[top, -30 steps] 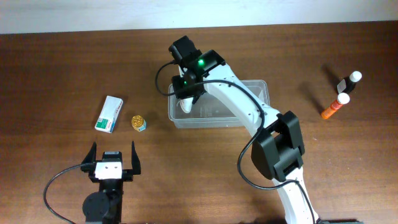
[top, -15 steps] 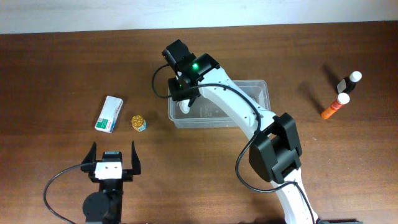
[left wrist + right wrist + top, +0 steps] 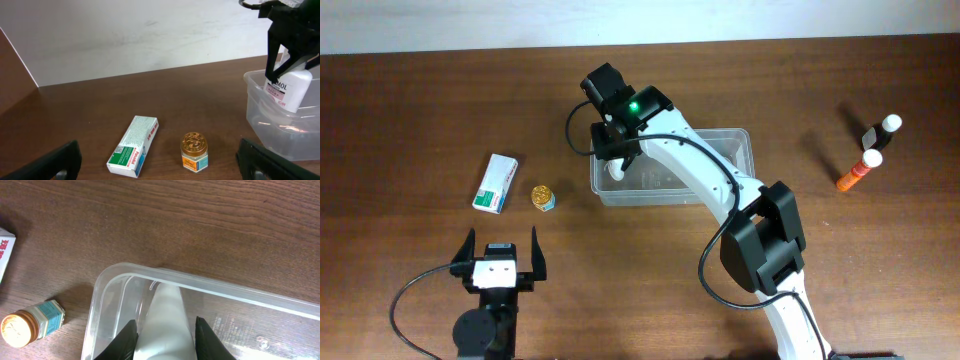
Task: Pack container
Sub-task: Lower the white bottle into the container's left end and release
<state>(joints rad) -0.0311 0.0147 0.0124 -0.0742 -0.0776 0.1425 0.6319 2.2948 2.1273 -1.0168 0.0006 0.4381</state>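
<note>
The clear container (image 3: 705, 165) stands at the table's middle. Its rim (image 3: 210, 285) fills the right wrist view, and its left end (image 3: 270, 125) shows in the left wrist view. My right gripper (image 3: 617, 158) hangs over that left end, shut on a white bottle (image 3: 617, 173). The bottle (image 3: 292, 90) leans with its lower part inside the tub. Black fingers (image 3: 126, 340) press both sides of the white bottle (image 3: 166, 317). My left gripper (image 3: 503, 258) rests open near the front edge, its fingers (image 3: 60, 160) wide apart with nothing between them.
A white and green box (image 3: 496, 183) and a small gold-lidded jar (image 3: 542, 197) lie left of the tub, both ahead of the left gripper (image 3: 160, 162). At the far right lie a black bottle (image 3: 881, 131) and an orange bottle (image 3: 858, 171), both with white caps.
My right gripper shifted slightly left and toward the front with the white bottle, then stopped. The left arm has not moved.
</note>
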